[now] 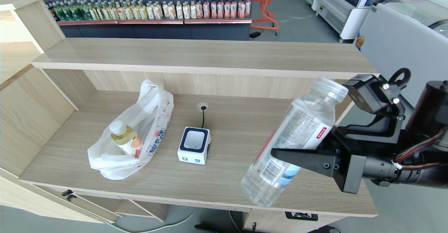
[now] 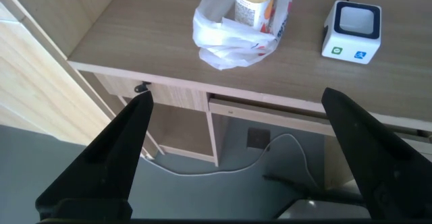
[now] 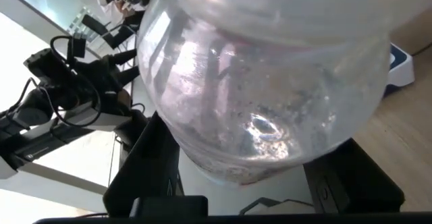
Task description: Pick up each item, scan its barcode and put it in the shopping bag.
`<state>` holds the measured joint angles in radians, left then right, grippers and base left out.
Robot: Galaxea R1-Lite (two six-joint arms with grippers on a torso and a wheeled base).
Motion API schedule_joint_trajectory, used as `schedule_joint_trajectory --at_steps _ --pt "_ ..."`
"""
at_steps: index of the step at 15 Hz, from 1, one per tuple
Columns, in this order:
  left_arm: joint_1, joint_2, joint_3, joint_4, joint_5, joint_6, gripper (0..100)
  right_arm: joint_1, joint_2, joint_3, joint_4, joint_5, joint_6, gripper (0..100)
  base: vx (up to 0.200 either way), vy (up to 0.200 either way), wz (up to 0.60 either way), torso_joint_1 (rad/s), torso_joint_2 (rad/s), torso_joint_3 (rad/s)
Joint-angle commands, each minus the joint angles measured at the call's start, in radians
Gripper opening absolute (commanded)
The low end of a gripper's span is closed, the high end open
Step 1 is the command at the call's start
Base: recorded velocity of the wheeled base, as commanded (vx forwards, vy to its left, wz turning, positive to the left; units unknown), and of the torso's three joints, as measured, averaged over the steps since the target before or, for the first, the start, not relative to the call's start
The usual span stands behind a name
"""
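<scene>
Right gripper [image 1: 308,149] is clamping one clear water bottle [image 1: 297,138] at mid-body and holding it tilted in the air over the right end of the counter [image 1: 227,121]. Left gripper [image 2: 237,96] is hanging spread wide and empty, off the counter's front edge. One scanner [image 1: 194,144] is sitting mid-counter. One shopping bag [image 1: 154,121] is lying near its left, containing one yellow drink bottle [image 1: 124,138]. Bottles total: two.

We see the clear bottle [image 3: 263,96] clamped between our two dark fingers [image 3: 152,163], cap end close up; scanner [image 3: 399,59] and counter [image 3: 398,133] lie beyond.
</scene>
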<state>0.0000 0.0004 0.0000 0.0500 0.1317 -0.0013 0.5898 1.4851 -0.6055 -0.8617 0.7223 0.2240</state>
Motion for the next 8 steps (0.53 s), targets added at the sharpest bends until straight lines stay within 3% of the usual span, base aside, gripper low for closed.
schedule_joint_trajectory --at_steps 1,8 --pt "0.000 0.001 0.000 0.001 0.000 0.000 100 0.001 0.003 0.000 0.000 0.000 0.000 0 0.000 0.000 0.00 0.000 0.00 0.000" --pt "0.000 0.001 0.000 0.001 0.000 0.000 100 0.001 -0.019 -0.003 0.000 0.000 -0.018 0 0.000 0.000 0.00 0.000 0.00 0.000"
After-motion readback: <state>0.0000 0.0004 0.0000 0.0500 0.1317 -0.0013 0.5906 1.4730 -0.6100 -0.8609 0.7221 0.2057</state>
